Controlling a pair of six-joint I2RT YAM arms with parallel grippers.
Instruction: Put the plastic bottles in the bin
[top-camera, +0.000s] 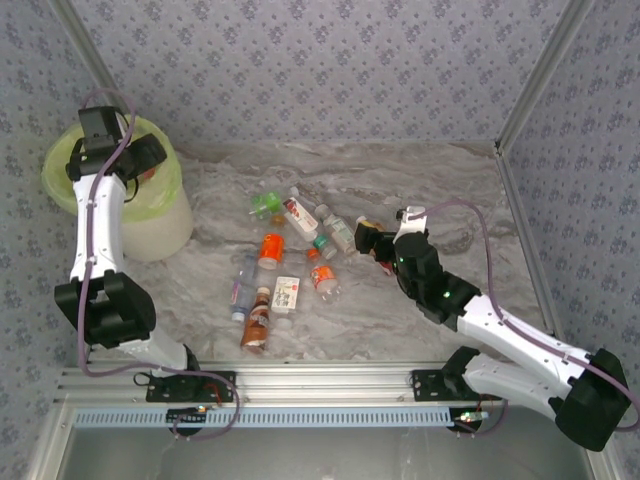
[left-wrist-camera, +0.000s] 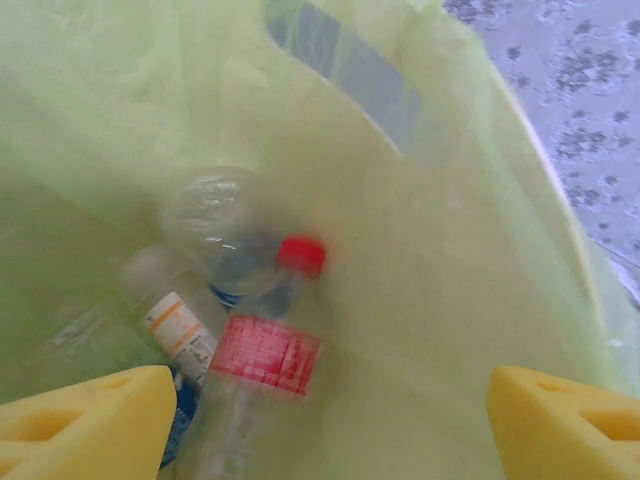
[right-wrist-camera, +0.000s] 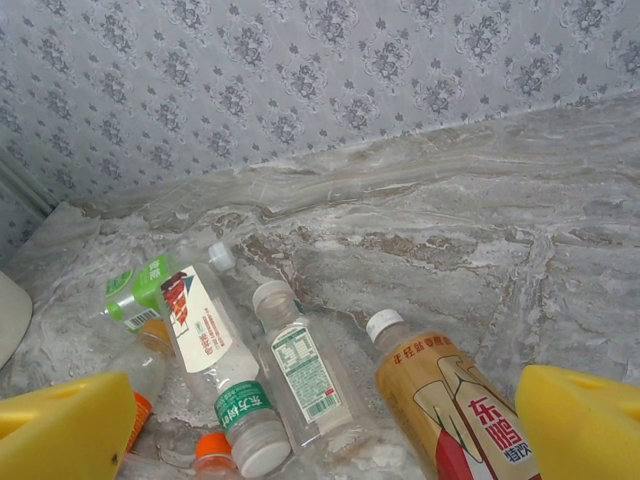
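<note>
Holds nothing: left gripper (left-wrist-camera: 325, 400) wide over bin (top-camera: 160, 225). Counts at least four bottles (left-wrist-camera: 215, 225) inside; red-capped bottle (left-wrist-camera: 262, 360) cap uppermost in view. Spans tan bottle (right-wrist-camera: 440, 400), right gripper (right-wrist-camera: 320, 400) wide, cap pointing away.

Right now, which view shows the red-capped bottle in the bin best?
The left wrist view: the red-capped bottle lies close, cap and label clear, inside the bin. In the top view the left arm covers it.

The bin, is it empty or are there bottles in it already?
Not empty. Looking down into the bin, a red-capped bottle lies inside its yellow-green liner, with at least two more clear bottles beside it.
</note>
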